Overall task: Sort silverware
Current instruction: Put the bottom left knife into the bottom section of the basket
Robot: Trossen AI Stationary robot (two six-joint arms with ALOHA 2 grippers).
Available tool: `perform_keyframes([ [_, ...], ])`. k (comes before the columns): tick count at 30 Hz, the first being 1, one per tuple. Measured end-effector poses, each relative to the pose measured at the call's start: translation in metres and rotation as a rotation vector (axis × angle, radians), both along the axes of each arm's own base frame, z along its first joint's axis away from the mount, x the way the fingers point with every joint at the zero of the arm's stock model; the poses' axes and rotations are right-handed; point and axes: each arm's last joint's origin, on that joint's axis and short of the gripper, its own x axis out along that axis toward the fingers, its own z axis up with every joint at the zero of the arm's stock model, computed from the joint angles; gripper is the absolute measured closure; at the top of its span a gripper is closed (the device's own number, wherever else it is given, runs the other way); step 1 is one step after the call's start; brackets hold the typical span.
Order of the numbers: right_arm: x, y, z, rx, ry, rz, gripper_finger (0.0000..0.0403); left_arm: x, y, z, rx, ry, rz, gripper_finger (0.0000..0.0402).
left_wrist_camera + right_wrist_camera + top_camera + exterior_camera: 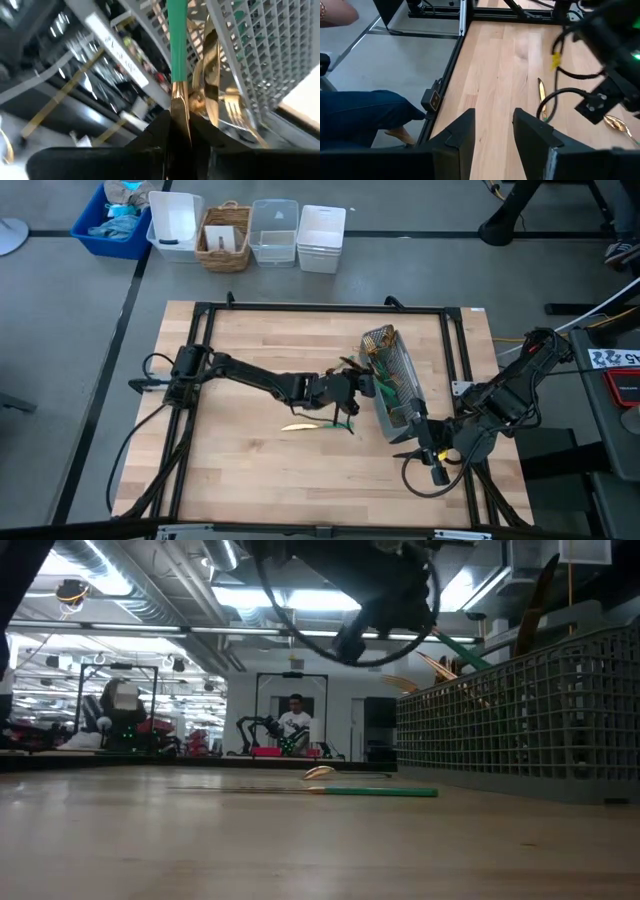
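Note:
The grey mesh caddy [395, 385] stands on the table right of centre, with several gold and teal pieces in it [220, 90]. My left gripper [360, 386] reaches in from the table's left to the caddy's left side, shut on one piece of silverware [177, 45]. Two more pieces [318, 426] lie flat on the wood near the middle, a spoon head [318, 772] and a teal handle [385, 792] among them. My right gripper [437, 470] hangs open over the near right corner, with nothing between its fingers [493, 125]. My left gripper pinches the piece's narrow gold head end [180, 102] between its two fingers. The fingers come nearly level from the table's left and lie along the piece. The teal handle [462, 650] points away from them toward the caddy's top, clear of the table. Whether its tip is inside the caddy does not show.
Bins and a basket [225, 235] stand on the floor beyond the far edge. A black frame [320, 308] runs round the tabletop. A person's leg [365, 115] is beside the table near my right gripper. Bare wood lies at the near left [250, 470].

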Motion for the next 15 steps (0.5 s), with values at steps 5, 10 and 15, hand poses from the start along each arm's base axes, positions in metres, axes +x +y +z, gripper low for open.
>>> perform_keyframes([
  [5, 0.000, 0.000, 0.000, -0.010, -0.003, 0.006, 0.0271, 0.004, 0.006, -0.001, 0.072, 0.087, -0.217, 0.0354],
  [10, 0.000, 0.000, 0.000, -0.010, -0.003, 0.007, 0.0271, 0.006, 0.009, -0.002, 0.026, 0.080, -0.354, 0.0346],
  [15, 0.000, 0.000, 0.000, -0.010, -0.003, 0.007, 0.0271, 0.007, 0.016, -0.001, -0.051, 0.045, -0.381, 0.0335],
])
